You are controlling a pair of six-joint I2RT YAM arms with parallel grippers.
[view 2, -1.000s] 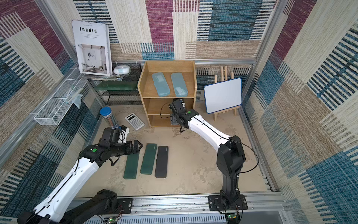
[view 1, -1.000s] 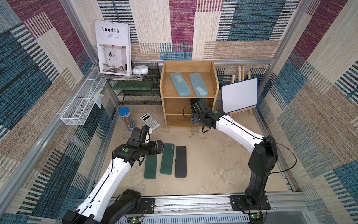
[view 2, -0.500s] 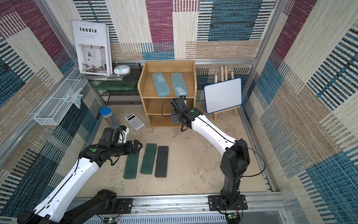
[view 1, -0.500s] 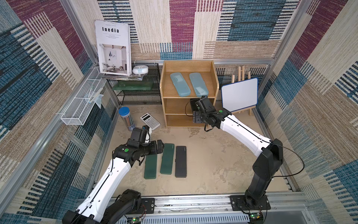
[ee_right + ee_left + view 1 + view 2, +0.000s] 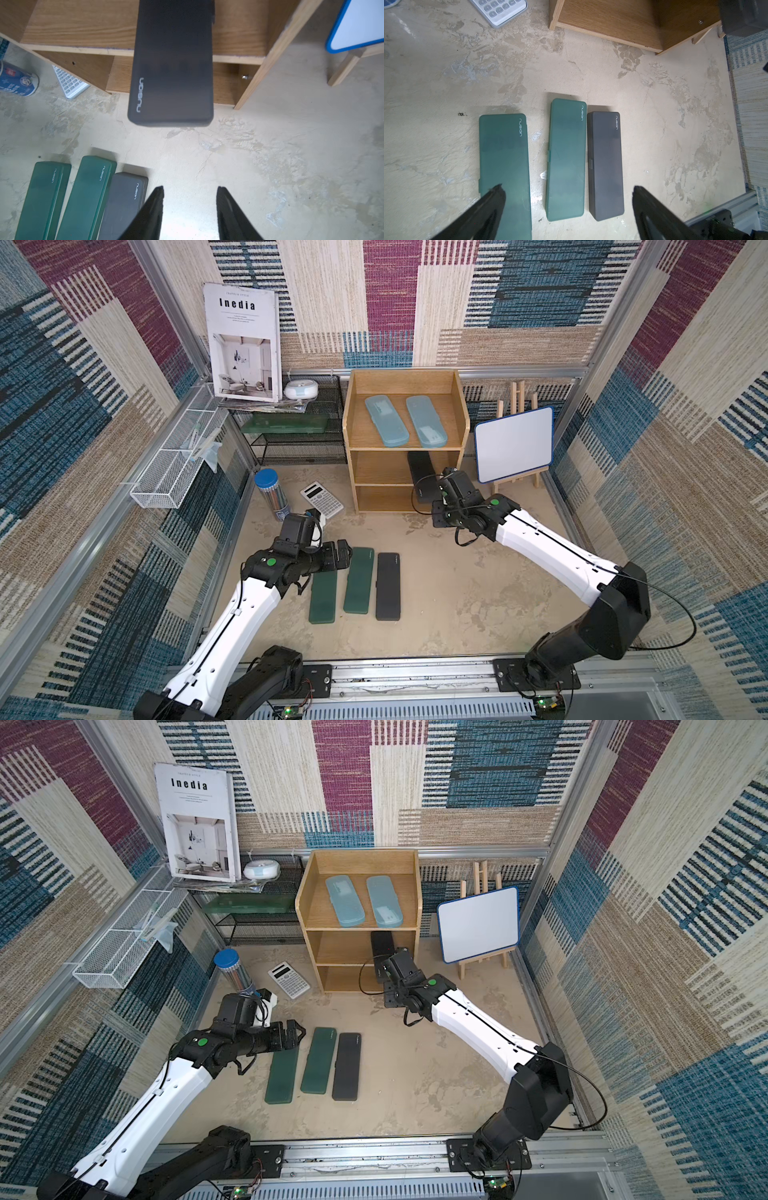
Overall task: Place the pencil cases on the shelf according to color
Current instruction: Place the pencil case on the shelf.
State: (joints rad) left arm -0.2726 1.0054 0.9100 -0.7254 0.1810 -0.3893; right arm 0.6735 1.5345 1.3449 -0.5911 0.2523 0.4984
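Right wrist view looks along the one black case (image 5: pixel 172 62) that lies on the middle tier of the shelf (image 5: pixel 382 468), towards its right side, with its near end jutting out past the front edge. The right gripper (image 5: pixel 189 191) is just short of that end. Its fingertips stand a little apart, with bare table (image 5: pixel 270 166) between them and nothing in their hold.

Six pencil cases are in sight. In both top views, two light blue cases (image 5: pixel 386 420) (image 5: pixel 426 420) lie side by side on the top tier. Two dark green cases (image 5: pixel 322 597) (image 5: pixel 359 580) and a second black case (image 5: pixel 388 587) lie in a row on the table in front of the shelf, with this black one nearest the right arm and just clear of its green neighbour.

Each arm reaches forward from the rail at the near edge. The right arm stretches inward, its wrist low in front of the shelf's lower tiers. The left arm bends at the wrist, so the left gripper (image 5: pixel 340 558) points down at a slant over the far end of the outer green case. In the left wrist view its fingers (image 5: pixel 496 199) are spread wide and hold nothing.

Further out are one calculator (image 5: pixel 322 499), one blue-lidded tube (image 5: pixel 272 499) and one whiteboard (image 5: pixel 515 443) on a small easel.
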